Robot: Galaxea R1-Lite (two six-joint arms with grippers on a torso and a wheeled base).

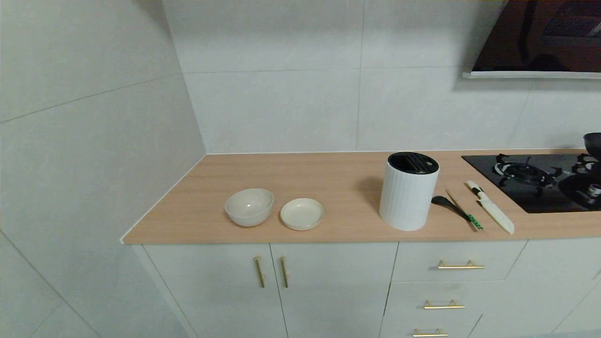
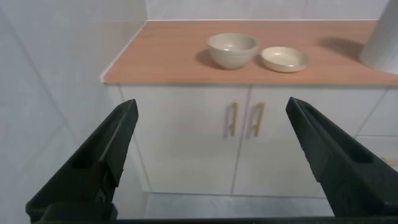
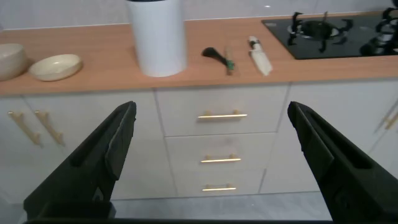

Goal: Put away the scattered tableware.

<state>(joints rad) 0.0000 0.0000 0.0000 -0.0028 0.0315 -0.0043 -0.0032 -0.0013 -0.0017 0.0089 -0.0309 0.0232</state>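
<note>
Nothing picked up yet, so here's how we read it. Both arms are held out level in front of the cabinets, higher than the countertop (image 1: 328, 173); the left gripper (image 2: 211, 109) is spread wide with nothing in it, and the right gripper (image 3: 211, 109) is just as wide and just as empty.

Taking the white holder (image 1: 408, 192) as the clock centre with 12 toward the wall: the bowl (image 1: 249, 206) and the shallow dish (image 1: 302, 213) sit out at 9, just beside each other but not touching; the black spoon (image 1: 443, 202), the chopsticks (image 1: 462, 211) and the knife (image 1: 490, 213) lie at 3, between the holder and the stove (image 1: 530, 180). The spoon and chopsticks are bunched together and the knife lies a little apart.

We figure the step in hand is closing in on the counter for a first grab. Our tips: let the right arm take the utensils, since they're on its side; start with the knife because it lies on its own; come down from above with the fingers across its width, near the end at 12, which looks like the handle to us; narrow the opening before descending so we don't nudge the chopsticks; lift it straight up, then line it up over the holder's slotted black top. The holder looks tall and light, so bump it and it could tip.
</note>
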